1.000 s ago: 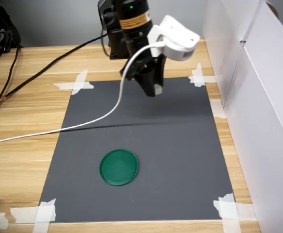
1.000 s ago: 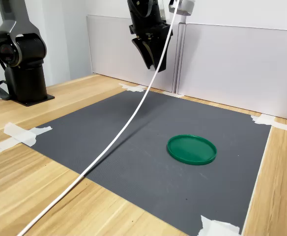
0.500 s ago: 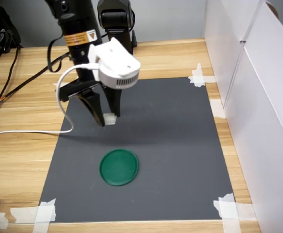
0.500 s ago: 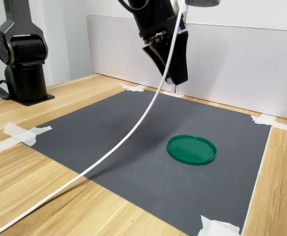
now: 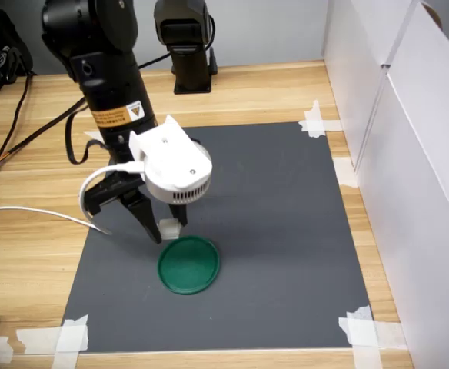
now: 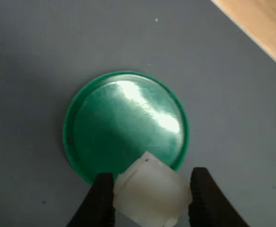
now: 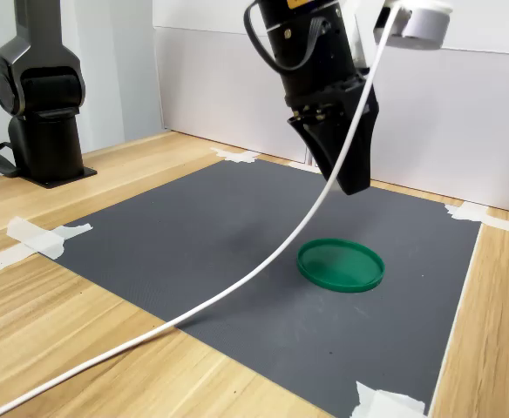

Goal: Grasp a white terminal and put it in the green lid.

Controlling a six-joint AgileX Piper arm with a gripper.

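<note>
White terminal [image 6: 150, 191] sat clamped between the two dark jaws of the gripper [image 6: 151, 198] — we saw it clearest in the wrist view, where the small pale block filled the gap between both fingers [image 6: 102, 201], touching each. It was off the mat, held in the air. In that same view the block overlapped the near rim of the green lid [image 6: 124, 123], so it hung over the lid's edge, not over its middle.

In the first exterior view the terminal [image 5: 169, 228] showed as a tiny white cube at the jaw tips, just above the upper-left edge of the green lid [image 5: 189, 264], apart from it. The gripper [image 5: 163, 231] pointed downward under the white wrist camera housing [image 5: 172, 165]. The black arm [image 5: 101, 69] rose behind it, carrying an orange label [image 5: 117, 115].

The lid lay flat on the dark grey mat [image 5: 286, 215], nothing inside it — in the second exterior view we saw it [image 7: 340, 264] with the gripper [image 7: 346, 165] hovering above and behind; the terminal was hidden from that side.

The mat was taped at its corners with white tape strips [image 5: 55, 338] onto the wooden desk [image 5: 32, 254]. A white cable [image 7: 237, 279] ran from the wrist down across the mat and desk. A second black arm base [image 7: 41, 96] stood on the second exterior view's left. White panels [image 5: 409, 154] walled the first exterior view's right.
</note>
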